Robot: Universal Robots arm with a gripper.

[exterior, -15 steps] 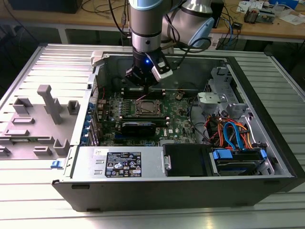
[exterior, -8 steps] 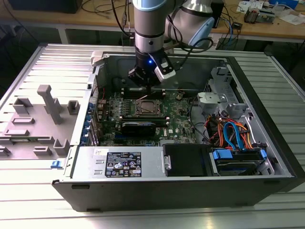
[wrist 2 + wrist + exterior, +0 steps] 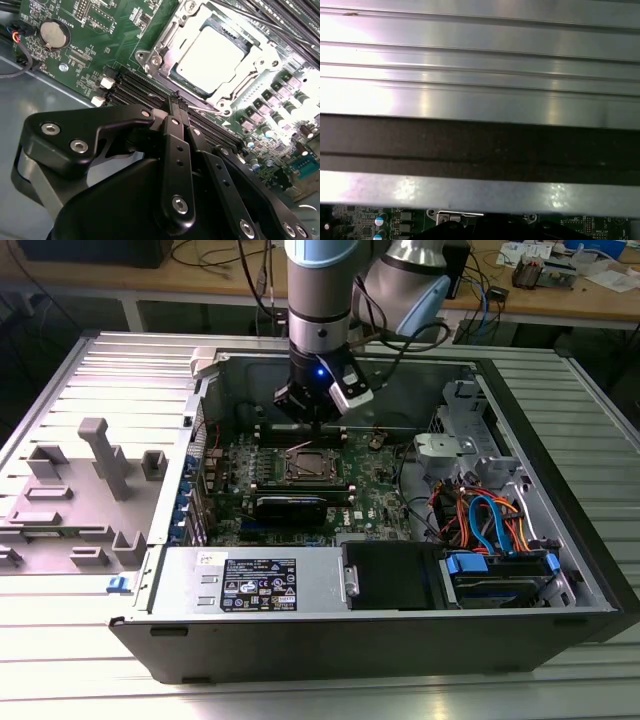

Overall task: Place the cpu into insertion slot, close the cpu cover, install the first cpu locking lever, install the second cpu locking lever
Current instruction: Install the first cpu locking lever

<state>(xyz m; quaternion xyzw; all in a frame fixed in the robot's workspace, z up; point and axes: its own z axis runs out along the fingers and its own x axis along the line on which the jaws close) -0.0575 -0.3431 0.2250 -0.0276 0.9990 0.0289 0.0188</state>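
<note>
Cpu (image 3: 212, 56) sits seated in the socket, its pale metal top showing through the square window of the cpu cover (image 3: 165, 42), which lies flat down around it. From my second wrist view the fingers (image 3: 175, 107) are pressed together with nothing between them, and their tips hang just short of the socket's near edge, over the black memory slots (image 3: 132, 87) that run beside it. They touch neither the chip nor the frame as far as I can see.

In the exterior view the gripper (image 3: 312, 420) hangs inside the open computer case (image 3: 560, 540), toward its far wall, just beyond the socket with the cpu (image 3: 304, 467) near the middle of the green motherboard (image 3: 375, 490). A thin lever stands raised at an angle by the socket's far edge. The case lies on its side on the ribbed metal tabletop (image 3: 90, 670), holding the motherboard, a power supply (image 3: 250, 585) along its near edge and a bundle of orange and blue cables (image 3: 490, 520) toward the exterior view's right. A grey fixture block (image 3: 80, 490) rests on the tabletop beside the case, on the exterior view's left.
</note>
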